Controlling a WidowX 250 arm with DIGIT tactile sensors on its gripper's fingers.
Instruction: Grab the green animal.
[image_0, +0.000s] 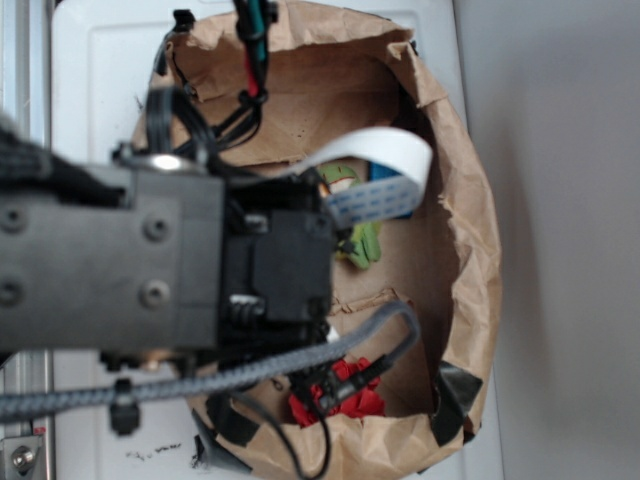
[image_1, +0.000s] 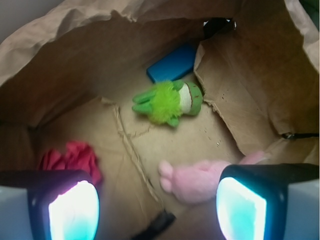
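Inside the paper bag (image_1: 65, 60), left to right: crumpled red item (image_1: 72, 157), green frog (image_1: 167, 102) lying mid-floor, pink bunny (image_1: 200, 179). The gripper (image_1: 157, 205) hangs wide open, empty, above. Risk: descending here, it pinches the nearer bunny instead.

The green animal (image_1: 169, 102) is seen lying on its back on the floor of the brown paper bag (image_1: 75, 60), near the bag's middle. A fuzzy lime-green body, a darker green head with a pale face, and green legs stretched out sideways are shown. In the exterior view the green animal (image_0: 362, 240) is largely hidden.
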